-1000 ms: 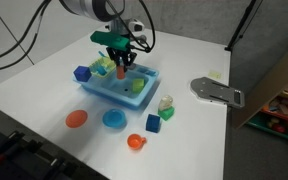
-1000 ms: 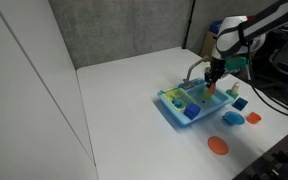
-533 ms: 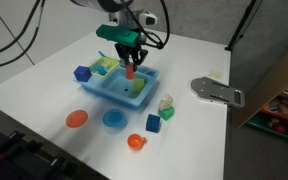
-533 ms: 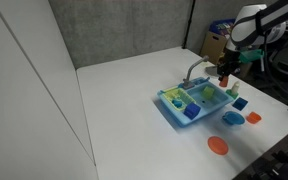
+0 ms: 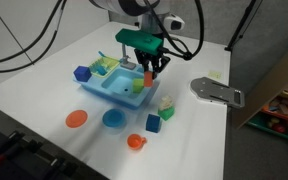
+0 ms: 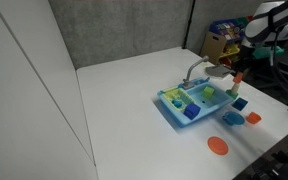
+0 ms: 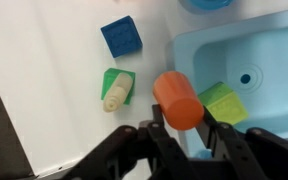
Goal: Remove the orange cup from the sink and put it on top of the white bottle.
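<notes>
My gripper (image 5: 149, 66) is shut on the orange cup (image 5: 149, 77) and holds it in the air above the edge of the light-blue sink (image 5: 109, 88) nearest the bottle. In the wrist view the orange cup (image 7: 179, 98) sits between my fingers (image 7: 216, 124), over the sink rim (image 7: 189, 50). The white bottle (image 7: 116, 96) stands on a green cube (image 7: 115, 80) on the table, a short way off the sink. In an exterior view the white bottle (image 5: 165, 101) is just beyond the cup. The gripper (image 6: 237, 72) and the sink (image 6: 174, 110) also show in an exterior view.
A green block (image 7: 224, 102) lies in the sink basin. A blue cube (image 7: 121, 37) sits near the bottle. An orange disc (image 5: 76, 119), a blue disc (image 5: 113, 119) and an orange-red bowl piece (image 5: 135, 142) lie in front of the sink. A grey metal plate (image 5: 214, 91) lies further off.
The gripper has lifted the orange cup out of the sink and carried it sideways over the sink's edge towards the white bottle.
</notes>
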Robot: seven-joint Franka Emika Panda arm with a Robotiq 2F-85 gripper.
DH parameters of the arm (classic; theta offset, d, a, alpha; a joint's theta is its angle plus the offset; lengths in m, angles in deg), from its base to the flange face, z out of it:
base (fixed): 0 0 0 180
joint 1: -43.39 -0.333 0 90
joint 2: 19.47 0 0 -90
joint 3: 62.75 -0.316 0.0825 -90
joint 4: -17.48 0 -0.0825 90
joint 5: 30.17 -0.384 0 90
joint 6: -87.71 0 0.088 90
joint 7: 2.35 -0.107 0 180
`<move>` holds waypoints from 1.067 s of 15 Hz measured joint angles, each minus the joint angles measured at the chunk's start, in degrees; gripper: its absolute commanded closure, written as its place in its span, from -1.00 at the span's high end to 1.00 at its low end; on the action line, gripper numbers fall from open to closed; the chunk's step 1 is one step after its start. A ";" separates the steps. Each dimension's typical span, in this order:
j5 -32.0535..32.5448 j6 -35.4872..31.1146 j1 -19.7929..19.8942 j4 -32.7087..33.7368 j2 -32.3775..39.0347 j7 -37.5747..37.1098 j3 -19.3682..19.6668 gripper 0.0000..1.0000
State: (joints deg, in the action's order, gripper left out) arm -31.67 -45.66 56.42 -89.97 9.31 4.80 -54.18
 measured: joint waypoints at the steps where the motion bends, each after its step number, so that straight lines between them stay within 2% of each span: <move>1: 0.00 0.00 0.42 0.43 0.22 -0.12 0.45 -0.74; 6: 0.00 -0.02 2.77 3.50 2.55 -0.29 1.72 -0.74; 16: -2.20 -0.12 5.67 9.49 8.15 -0.41 1.56 -0.74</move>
State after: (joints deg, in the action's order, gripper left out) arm -33.87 -45.78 62.09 -80.48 17.47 4.39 -52.62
